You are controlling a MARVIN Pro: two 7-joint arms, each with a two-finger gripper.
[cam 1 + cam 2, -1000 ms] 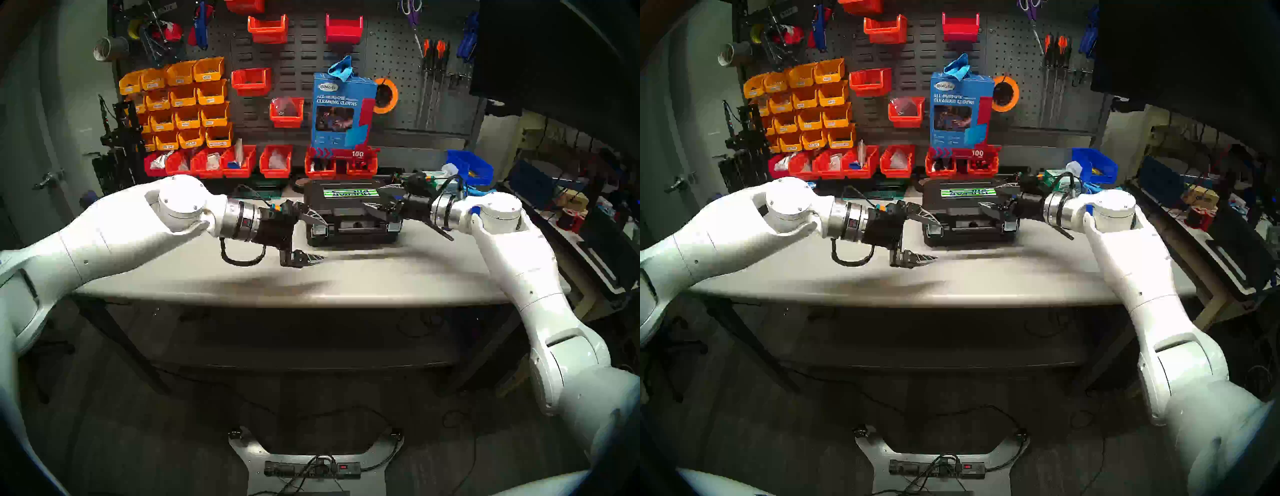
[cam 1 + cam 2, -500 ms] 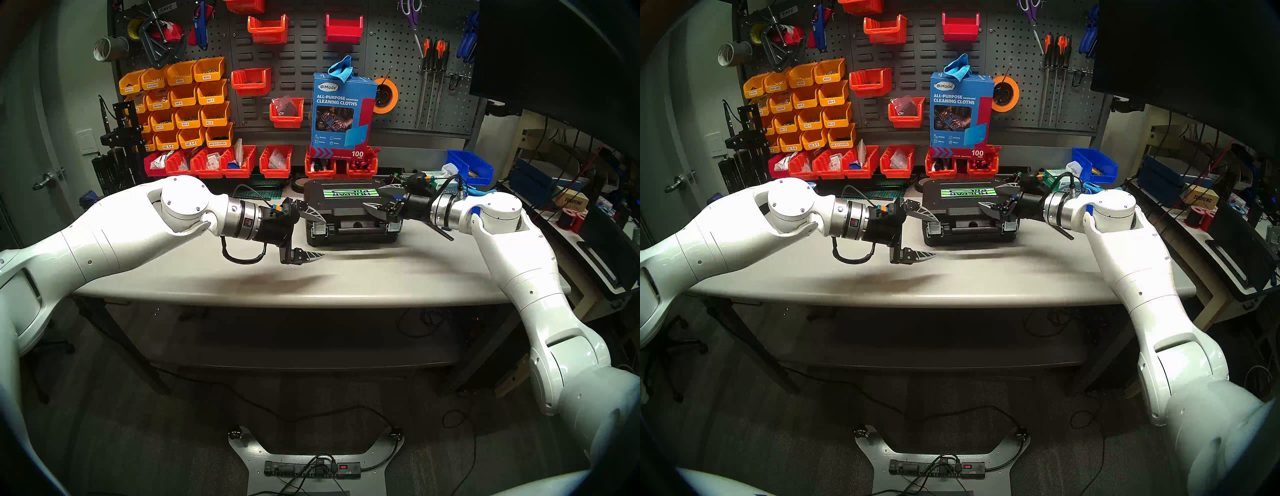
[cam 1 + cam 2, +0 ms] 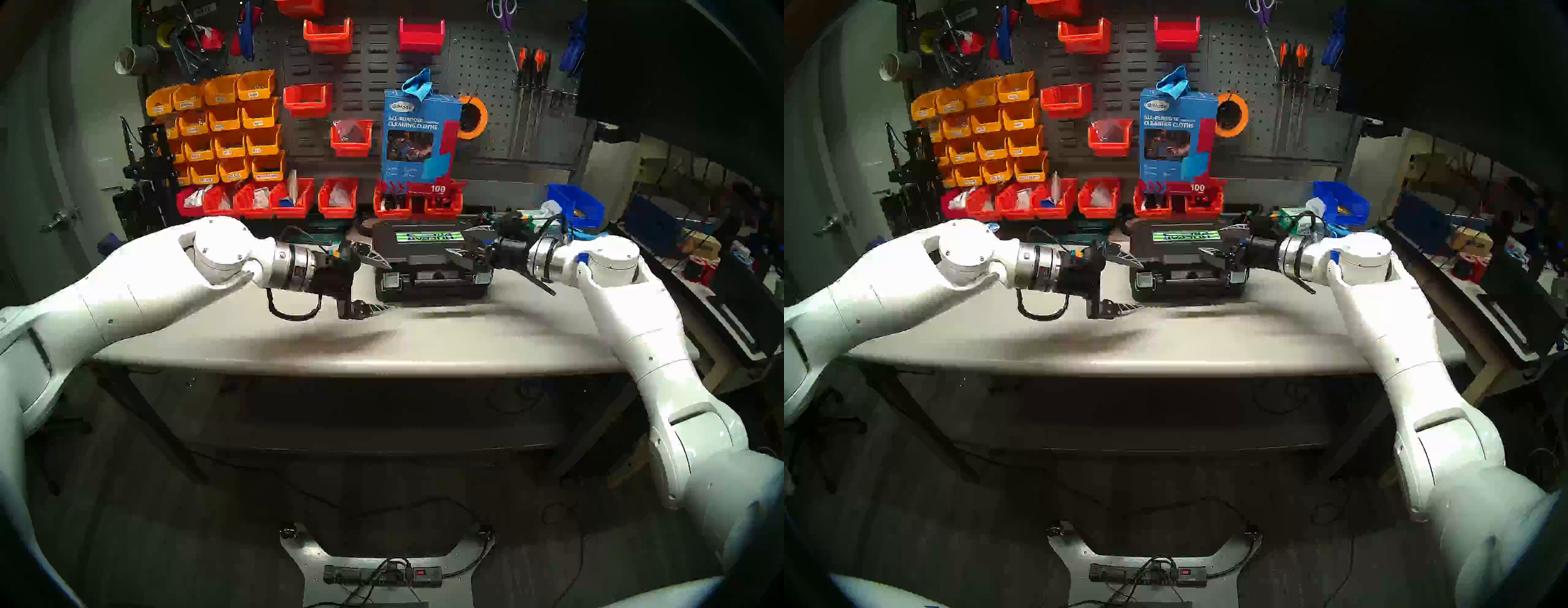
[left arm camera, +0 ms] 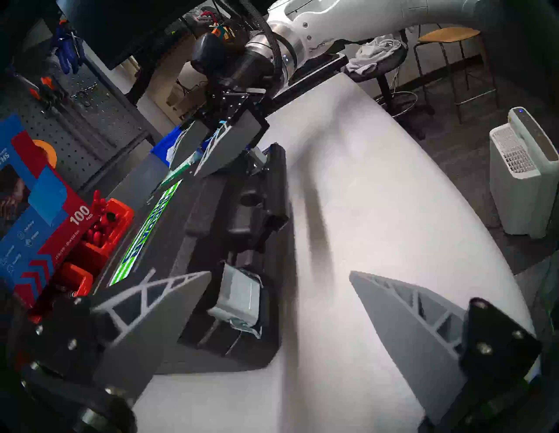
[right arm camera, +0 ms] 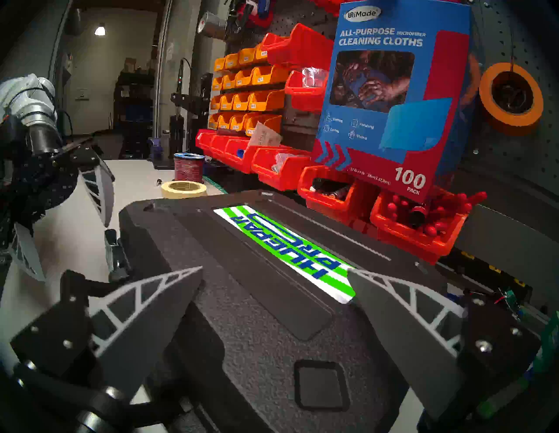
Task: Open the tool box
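Observation:
The black tool box (image 3: 424, 259) lies on the grey table (image 3: 424, 344) with its lid down, its green-and-white sticker (image 5: 284, 251) on top and its handle (image 3: 437, 276) facing me. My left gripper (image 3: 390, 285) is open at the box's front left corner. One finger is by the lid's edge and the other is low over the table. The left silver latch (image 4: 240, 297) sits just inside that span. My right gripper (image 3: 456, 241) is open above the lid's right end, its fingers (image 5: 145, 311) spread over the textured top. The right latch (image 3: 483, 278) shows below it.
Red bins (image 3: 337, 204) line the back edge behind the box, and a blue cleaning-cloths box (image 3: 420, 136) stands on them. A blue bin (image 3: 577, 204) sits at the back right. A tape roll (image 5: 183, 189) and a wire spool (image 5: 189, 166) lie left of the box.
My left gripper has moved back toward the box's front left corner, still open. The right arm and the box have not moved.

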